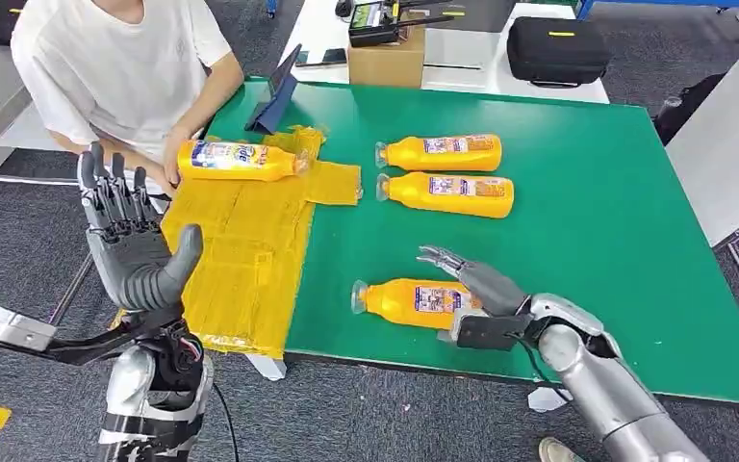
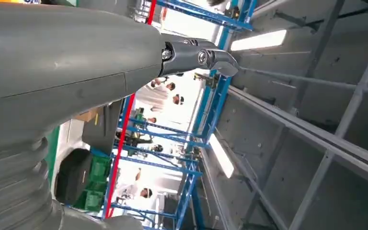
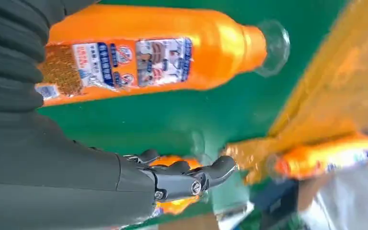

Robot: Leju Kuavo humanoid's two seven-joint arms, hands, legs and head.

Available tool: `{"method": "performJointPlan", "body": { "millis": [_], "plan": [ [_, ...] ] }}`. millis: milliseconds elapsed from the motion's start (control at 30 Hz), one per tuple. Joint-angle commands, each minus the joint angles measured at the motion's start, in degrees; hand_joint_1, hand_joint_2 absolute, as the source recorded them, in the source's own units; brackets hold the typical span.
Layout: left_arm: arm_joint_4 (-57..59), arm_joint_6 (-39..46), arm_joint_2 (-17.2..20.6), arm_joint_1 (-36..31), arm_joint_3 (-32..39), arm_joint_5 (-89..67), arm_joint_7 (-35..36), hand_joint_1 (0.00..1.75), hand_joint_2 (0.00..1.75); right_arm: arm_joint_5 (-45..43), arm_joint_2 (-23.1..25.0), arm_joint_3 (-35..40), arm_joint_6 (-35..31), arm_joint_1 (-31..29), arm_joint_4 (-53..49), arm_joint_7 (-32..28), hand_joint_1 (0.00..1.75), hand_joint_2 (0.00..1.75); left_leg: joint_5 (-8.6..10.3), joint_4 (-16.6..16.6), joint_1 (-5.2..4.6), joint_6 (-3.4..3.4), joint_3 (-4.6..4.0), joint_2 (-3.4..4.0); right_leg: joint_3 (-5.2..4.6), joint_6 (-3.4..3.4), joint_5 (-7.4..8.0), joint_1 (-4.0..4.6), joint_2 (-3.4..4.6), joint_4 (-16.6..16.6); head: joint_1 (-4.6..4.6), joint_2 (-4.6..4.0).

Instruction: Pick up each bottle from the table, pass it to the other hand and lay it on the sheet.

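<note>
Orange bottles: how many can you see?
4. One lies on the yellow sheet by a person's hand, two lie mid-table, one lies beside the right hand.

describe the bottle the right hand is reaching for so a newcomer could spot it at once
On the green table, beside the yellow sheet, find the orange plastic bottle lying on its side nearest the front edge, clear cap toward the sheet. Unlike the paired bottles farther back, it lies alone, with the grey right hand at its base.
</note>
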Motion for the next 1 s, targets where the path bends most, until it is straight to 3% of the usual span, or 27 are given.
{"method": "performJointPlan", "body": {
  "millis": [33,100,167,633,833,1000],
  "plan": [
    [3.58,0.81,2.14,-2.34,-0.42,0.37,0.13,0.00,1.75,0.21,-5.35,16.44,1.79,-13.77,4.33,2.85,0.00,1.75,-0.03,0.00,-0.03,-0.03,0.10,0.15,0.05,-0.06,-0.01,-0.02,0.10,0.03,0.00,0.00],
    [2.96,0.92,2.04,-1.62,0.55,0.46,-0.01,0.00,1.75,4.49,-4.80,19.10,-3.35,-15.26,4.74,5.83,0.00,1.75,-0.04,-0.02,-0.02,-0.04,0.15,0.15,0.10,-0.07,-0.02,-0.01,0.11,0.00,0.02,0.00],
    [2.81,0.61,1.83,-1.29,1.31,0.88,0.17,0.00,1.75,2.78,-3.22,17.86,-4.97,-13.92,5.80,6.55,0.00,1.75,-0.09,-0.02,0.00,-0.06,0.26,0.22,0.19,-0.10,-0.05,0.01,0.15,0.00,0.02,0.00],
    [3.13,0.08,1.84,-1.98,0.82,0.86,0.46,0.00,1.75,0.10,-1.44,17.48,-5.41,-10.97,8.17,6.77,0.00,1.75,-0.06,-0.03,0.02,-0.07,0.23,0.12,0.19,-0.10,-0.05,0.04,0.06,-0.02,0.02,0.00],
    [3.54,-0.05,1.76,-1.97,0.83,1.19,1.30,0.00,1.75,-0.62,0.40,17.26,-6.98,-6.03,8.82,6.26,0.00,1.75,-0.09,-0.10,0.08,-0.08,0.38,0.04,0.38,-0.13,-0.08,0.10,-0.02,-0.13,0.02,0.00],
    [3.41,-0.03,1.74,-1.79,1.33,1.18,1.30,0.00,1.75,3.09,0.74,19.80,-8.53,-8.72,10.06,7.83,0.00,1.75,-0.06,-0.04,0.00,-0.05,0.18,0.13,0.14,-0.08,-0.03,0.01,0.09,-0.02,0.00,0.00]
  ]
}}
